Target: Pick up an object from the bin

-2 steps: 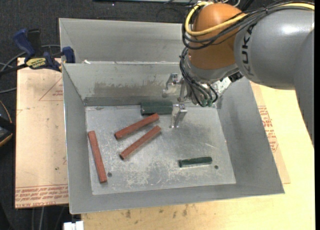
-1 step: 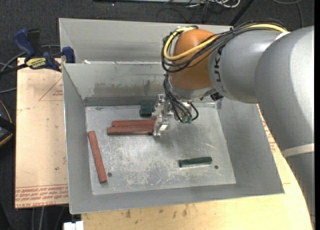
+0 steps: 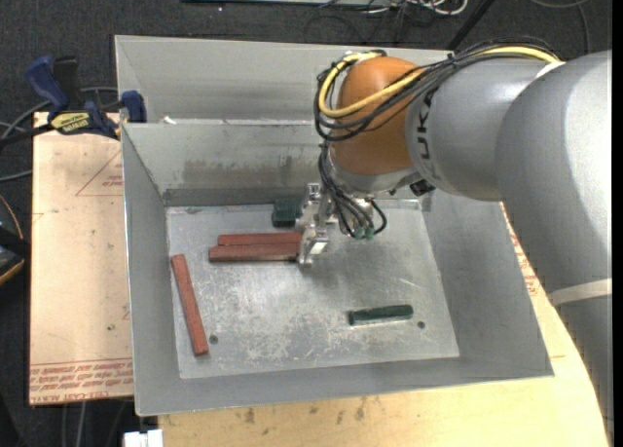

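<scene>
A: Gripper (image 3: 311, 250) position?
B: Low, mid-bin, at the right ends of the paired red-brown bars (image 3: 255, 247), which lie side by side toward the back wall. A small dark green block (image 3: 285, 211) sits just behind it.
A: Spread or closed?
B: Cannot tell from this angle. Nothing seen held.
A: Other things?
B: Third red-brown bar (image 3: 190, 304) by the left edge of the bin (image 3: 146, 270). Green bar (image 3: 381, 316) near the front right, well apart.
A: Step?
B: Judged: approach to grasp, lift not yet done. Next calls for straddling one bar's end across its narrow width, closing, then raising straight. The neighbouring bar may drag along.
</scene>
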Controlling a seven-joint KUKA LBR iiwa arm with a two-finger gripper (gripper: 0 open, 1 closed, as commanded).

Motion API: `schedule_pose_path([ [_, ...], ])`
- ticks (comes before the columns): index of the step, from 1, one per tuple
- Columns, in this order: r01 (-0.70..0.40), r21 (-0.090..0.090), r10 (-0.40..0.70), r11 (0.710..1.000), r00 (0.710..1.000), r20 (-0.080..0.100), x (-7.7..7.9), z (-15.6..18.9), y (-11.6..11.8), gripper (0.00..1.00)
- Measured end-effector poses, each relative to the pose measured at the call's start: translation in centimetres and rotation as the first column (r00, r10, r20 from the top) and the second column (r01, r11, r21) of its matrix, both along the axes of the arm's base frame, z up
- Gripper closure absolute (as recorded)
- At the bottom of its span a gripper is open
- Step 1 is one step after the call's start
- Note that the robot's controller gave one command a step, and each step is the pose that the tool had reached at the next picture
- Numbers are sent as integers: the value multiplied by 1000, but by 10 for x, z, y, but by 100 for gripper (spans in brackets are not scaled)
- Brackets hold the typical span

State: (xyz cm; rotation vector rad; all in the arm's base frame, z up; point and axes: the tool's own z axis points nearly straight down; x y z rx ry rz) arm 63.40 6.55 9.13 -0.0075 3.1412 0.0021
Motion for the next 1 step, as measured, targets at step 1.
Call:
schedule_pose_path([
  [1,-3,0,3,1000,1000,2,3,121,11,100],
])
